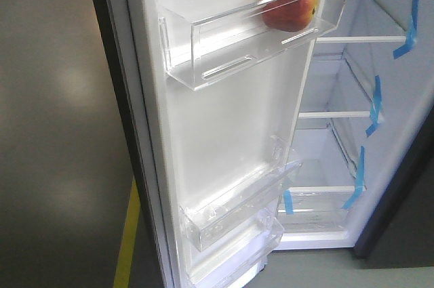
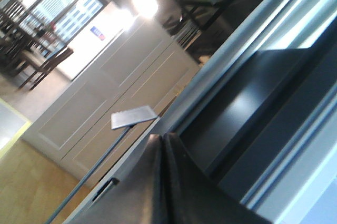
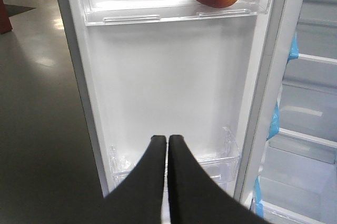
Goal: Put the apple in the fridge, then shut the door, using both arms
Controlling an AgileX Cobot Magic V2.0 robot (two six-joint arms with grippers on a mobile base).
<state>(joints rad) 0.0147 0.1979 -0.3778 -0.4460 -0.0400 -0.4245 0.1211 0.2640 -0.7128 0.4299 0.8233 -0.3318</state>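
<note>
the fridge [image 1: 380, 98] stands open, its white interior showing glass shelves [image 1: 359, 39] edged with blue tape strips [image 1: 409, 20]. the door [image 1: 224, 139] is swung wide, white inner face toward the front camera, with clear plastic bins: an upper bin [image 1: 251, 37] and lower bins [image 1: 237, 213] near the bottom. the apple [image 1: 291, 5] sits in the upper bin, at its end nearest the fridge body, stem end turned sideways. the right gripper [image 3: 168, 138] is clenched on nothing, fingers together, pointing at the door's inner face below the apple. the left gripper [image 2: 162, 138] also looks pinched closed and empty, close to the door's dark outer edge, though that view is tilted and hard to read.
</note>
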